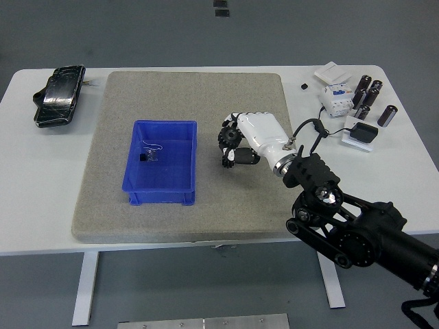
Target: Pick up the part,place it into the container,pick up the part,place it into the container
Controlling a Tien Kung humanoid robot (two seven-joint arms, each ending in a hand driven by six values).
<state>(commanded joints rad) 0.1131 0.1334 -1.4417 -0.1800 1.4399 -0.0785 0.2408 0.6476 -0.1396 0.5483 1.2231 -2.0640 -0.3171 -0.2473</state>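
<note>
One part already sits in your blue container. Right hand hovers over the mat just right of it, fingers curled; can't tell if it's gripping the second part.

One head view — high on the robot's side, facing forward and down over the white table.

container on mat — part inside | right hand just right of container
</note>
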